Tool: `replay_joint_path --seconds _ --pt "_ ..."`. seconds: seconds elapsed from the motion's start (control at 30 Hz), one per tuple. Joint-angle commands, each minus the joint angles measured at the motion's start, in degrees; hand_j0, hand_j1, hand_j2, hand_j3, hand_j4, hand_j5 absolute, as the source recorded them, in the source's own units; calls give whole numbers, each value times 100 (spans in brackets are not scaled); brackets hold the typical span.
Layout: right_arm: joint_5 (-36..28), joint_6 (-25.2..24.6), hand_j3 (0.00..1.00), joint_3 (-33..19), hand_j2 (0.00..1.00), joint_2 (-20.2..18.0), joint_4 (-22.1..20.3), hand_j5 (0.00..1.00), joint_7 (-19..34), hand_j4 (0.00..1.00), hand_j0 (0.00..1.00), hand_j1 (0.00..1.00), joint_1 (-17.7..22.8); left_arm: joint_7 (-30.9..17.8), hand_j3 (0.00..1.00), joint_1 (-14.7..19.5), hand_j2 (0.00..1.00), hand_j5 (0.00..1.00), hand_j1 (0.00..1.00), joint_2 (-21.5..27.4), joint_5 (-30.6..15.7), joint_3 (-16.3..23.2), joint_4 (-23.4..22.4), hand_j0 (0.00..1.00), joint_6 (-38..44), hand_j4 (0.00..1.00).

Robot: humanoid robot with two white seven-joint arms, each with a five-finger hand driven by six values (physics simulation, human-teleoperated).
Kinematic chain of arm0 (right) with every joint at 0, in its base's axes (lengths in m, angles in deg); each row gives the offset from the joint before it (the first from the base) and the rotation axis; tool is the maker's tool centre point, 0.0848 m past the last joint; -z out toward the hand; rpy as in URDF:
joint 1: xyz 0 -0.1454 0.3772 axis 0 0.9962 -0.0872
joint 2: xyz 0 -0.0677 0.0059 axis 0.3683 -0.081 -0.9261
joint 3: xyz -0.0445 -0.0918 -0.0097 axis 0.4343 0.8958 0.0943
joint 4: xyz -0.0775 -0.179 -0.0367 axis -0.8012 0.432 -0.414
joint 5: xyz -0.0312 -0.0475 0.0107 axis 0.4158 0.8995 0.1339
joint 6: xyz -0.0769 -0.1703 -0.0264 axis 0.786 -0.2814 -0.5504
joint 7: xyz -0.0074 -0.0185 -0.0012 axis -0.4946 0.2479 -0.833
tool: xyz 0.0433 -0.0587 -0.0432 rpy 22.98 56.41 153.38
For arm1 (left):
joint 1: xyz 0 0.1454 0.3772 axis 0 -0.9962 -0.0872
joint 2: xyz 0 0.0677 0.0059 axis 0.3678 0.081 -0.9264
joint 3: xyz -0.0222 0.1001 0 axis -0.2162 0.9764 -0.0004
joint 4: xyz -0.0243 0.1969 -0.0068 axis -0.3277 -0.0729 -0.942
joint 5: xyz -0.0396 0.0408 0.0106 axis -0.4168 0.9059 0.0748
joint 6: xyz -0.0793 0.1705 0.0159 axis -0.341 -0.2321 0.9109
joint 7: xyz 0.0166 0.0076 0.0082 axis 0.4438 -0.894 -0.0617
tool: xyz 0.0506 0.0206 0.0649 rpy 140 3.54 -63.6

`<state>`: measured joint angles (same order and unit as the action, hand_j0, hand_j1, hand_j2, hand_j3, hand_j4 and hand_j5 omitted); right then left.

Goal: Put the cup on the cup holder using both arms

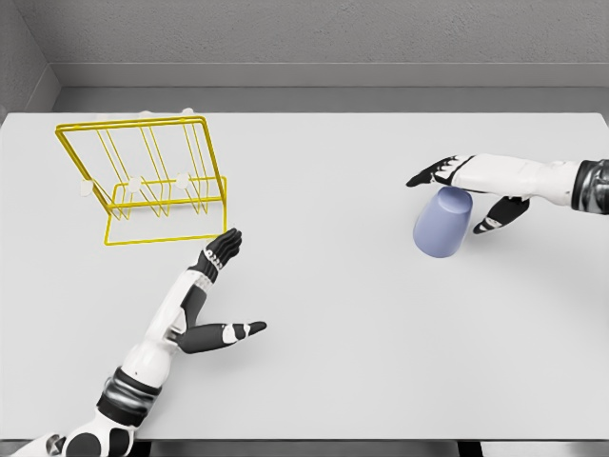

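Note:
A pale blue cup [442,223] stands upside down on the right half of the white table [333,314], wide rim toward me. My right hand [463,195] reaches in from the right and straddles the cup's narrow end, fingers spread above it and thumb below, not closed around it. The yellow wire cup holder [145,181] stands at the far left, its rack leaning back with white-tipped pegs. My left hand [221,250] lies flat and open just right of the holder's front corner, thumb stretched out toward the right.
A grey wall runs behind the table's far edge. The table's front edge shows at the bottom of the picture.

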<state>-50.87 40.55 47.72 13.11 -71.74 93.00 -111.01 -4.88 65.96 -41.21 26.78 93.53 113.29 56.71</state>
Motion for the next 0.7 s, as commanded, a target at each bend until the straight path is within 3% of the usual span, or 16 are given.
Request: replay_joint_path --seconds 0.0,0.67 --pt "-36 -14 100 -1 100 0 -11 100 -2 100 100 100 9 9 100 0 100 100 100 -19 -58 0 12 100 -3 100" --pt "-36 -14 100 60 100 44 -11 100 -2 100 100 100 26 1 100 -132 100 100 100 -63 -58 114 64 100 -29 100"
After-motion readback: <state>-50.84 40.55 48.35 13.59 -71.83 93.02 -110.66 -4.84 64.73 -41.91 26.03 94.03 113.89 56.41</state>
